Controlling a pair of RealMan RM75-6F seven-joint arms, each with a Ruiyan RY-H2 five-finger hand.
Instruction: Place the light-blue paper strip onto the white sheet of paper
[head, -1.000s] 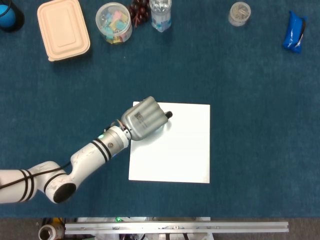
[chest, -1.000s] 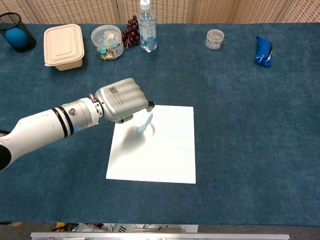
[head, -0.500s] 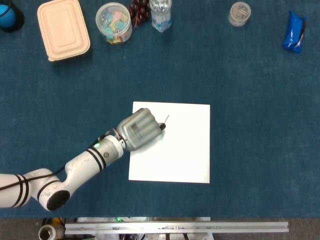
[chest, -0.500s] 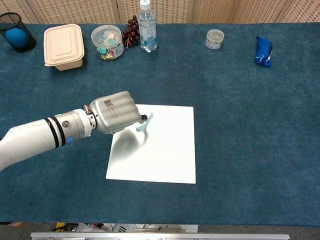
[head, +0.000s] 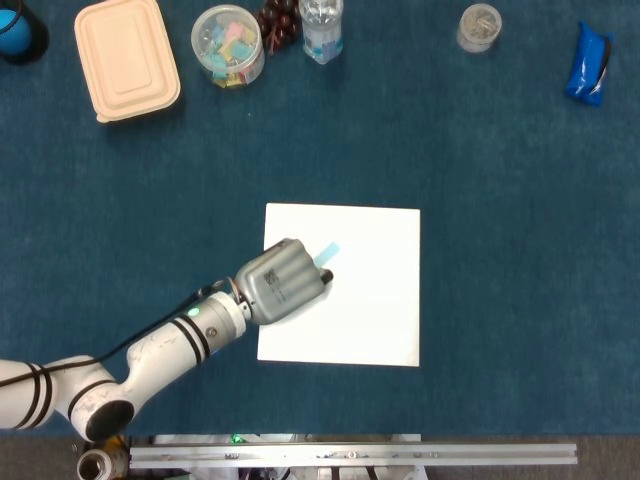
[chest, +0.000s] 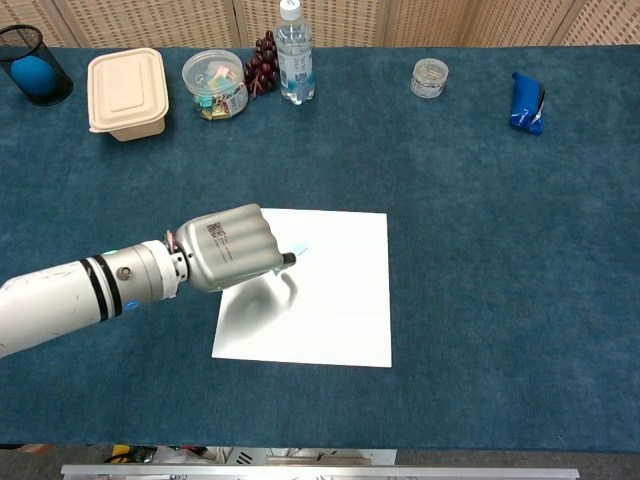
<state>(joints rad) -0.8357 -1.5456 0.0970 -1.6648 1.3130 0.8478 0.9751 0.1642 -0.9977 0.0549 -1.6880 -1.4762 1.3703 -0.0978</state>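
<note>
The white sheet of paper (head: 370, 300) lies flat on the blue tablecloth at the middle of the table, also shown in the chest view (chest: 340, 310). My left hand (head: 280, 282) hovers low over the sheet's left part, fingers curled in. The light-blue paper strip (head: 327, 252) sticks out from between its fingertips over the sheet's upper left area. In the chest view only a short end of the strip (chest: 299, 250) shows beside the left hand (chest: 228, 250). Whether the strip touches the sheet cannot be told. My right hand is in neither view.
Along the far edge stand a beige lidded box (head: 126, 57), a clear tub of coloured clips (head: 228, 45), dark grapes (head: 279, 20), a water bottle (head: 322, 28), a small clear jar (head: 480, 27) and a blue packet (head: 588, 64). A black cup with a blue ball (chest: 34, 70) stands far left.
My left hand has drawn back toward the near edge and sunk lower over the sheet. The strip has gone from hanging upright to lying nearly flat.
</note>
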